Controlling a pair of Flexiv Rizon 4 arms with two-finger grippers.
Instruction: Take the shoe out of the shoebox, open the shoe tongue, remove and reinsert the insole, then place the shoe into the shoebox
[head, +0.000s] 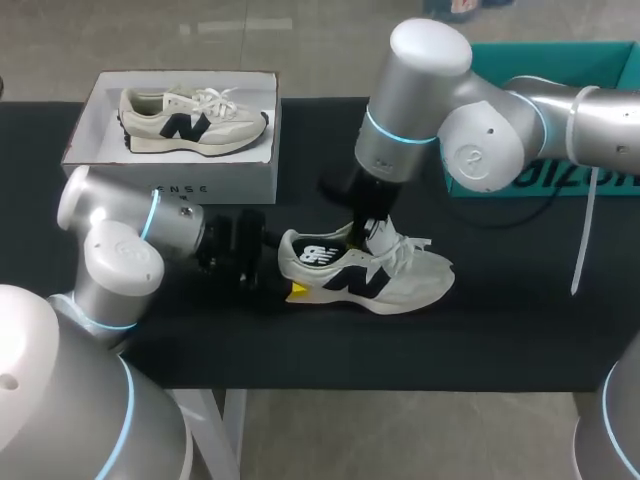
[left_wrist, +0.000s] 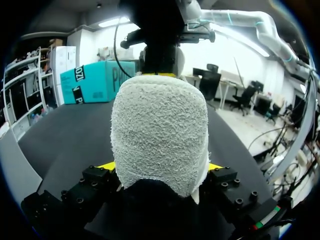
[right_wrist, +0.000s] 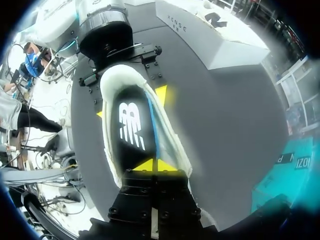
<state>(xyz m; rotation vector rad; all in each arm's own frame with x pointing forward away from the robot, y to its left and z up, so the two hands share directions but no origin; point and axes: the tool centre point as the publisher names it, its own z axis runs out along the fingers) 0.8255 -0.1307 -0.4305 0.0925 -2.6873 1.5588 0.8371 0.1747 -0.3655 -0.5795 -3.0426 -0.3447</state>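
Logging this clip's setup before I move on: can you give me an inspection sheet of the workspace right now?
Surface: black table.
Job's things: boxed sneaker lying in the white shoebox; loose sneaker on the table, insole inside it.
Clutter: teal box, far right.
Grippers: left gripper shut on the loose sneaker's heel; right gripper shut, tips at its opening.
Cables: white cable hanging from the right arm.
Surroundings: shelves, desks and office chairs.

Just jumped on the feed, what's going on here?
The left gripper is shut on the heel of a cream shoe that lies on the black table. The right gripper is over the shoe, its tips together at the tongue end of the opening. The insole sits inside the shoe. A second shoe lies in the open shoebox behind.
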